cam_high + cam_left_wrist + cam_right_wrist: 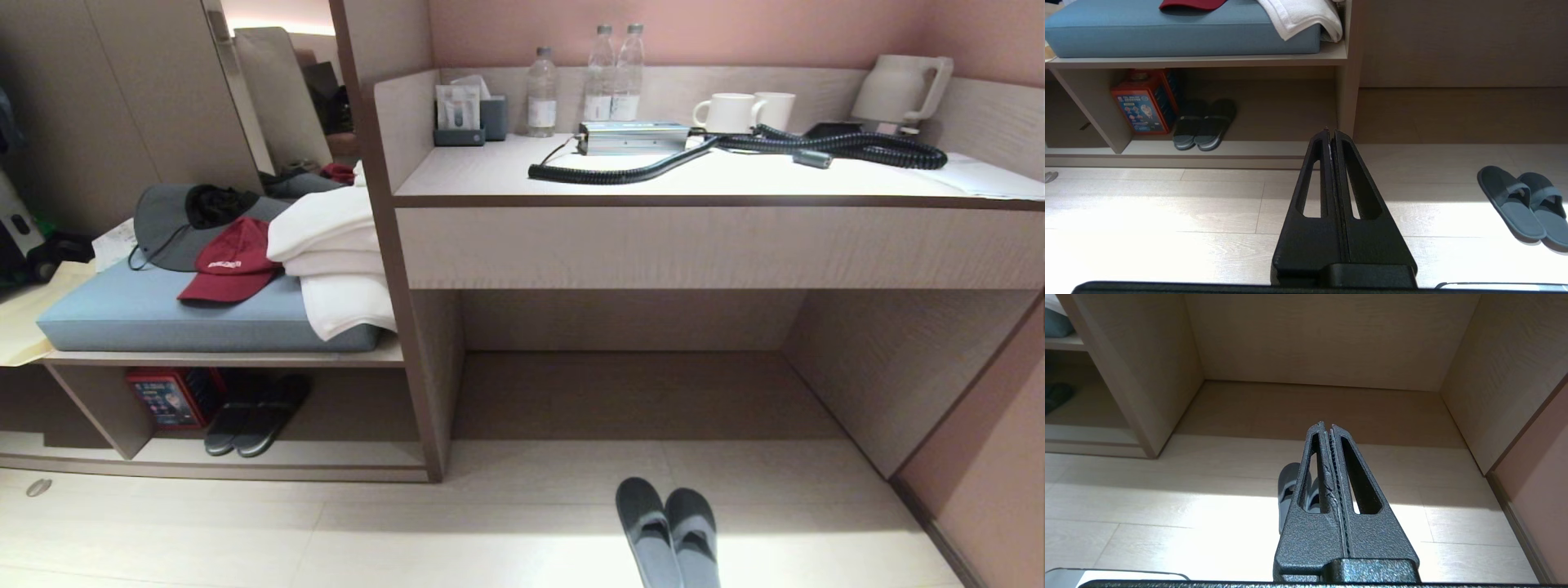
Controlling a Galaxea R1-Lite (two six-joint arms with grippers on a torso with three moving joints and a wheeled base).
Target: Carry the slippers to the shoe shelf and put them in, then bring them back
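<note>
On the floor in front of the desk's open recess, the slippers lie side by side, not yet picked up.

Nothing of the task looks done: the shoe shelf, far left, holds only a black pair and a red box. Both the left end effector and right end effector are closed and empty; the slippers lie below and just left of the right one, and well right of the left one.

Slippers heels cut by frame edge — red box print unreadable.
</note>
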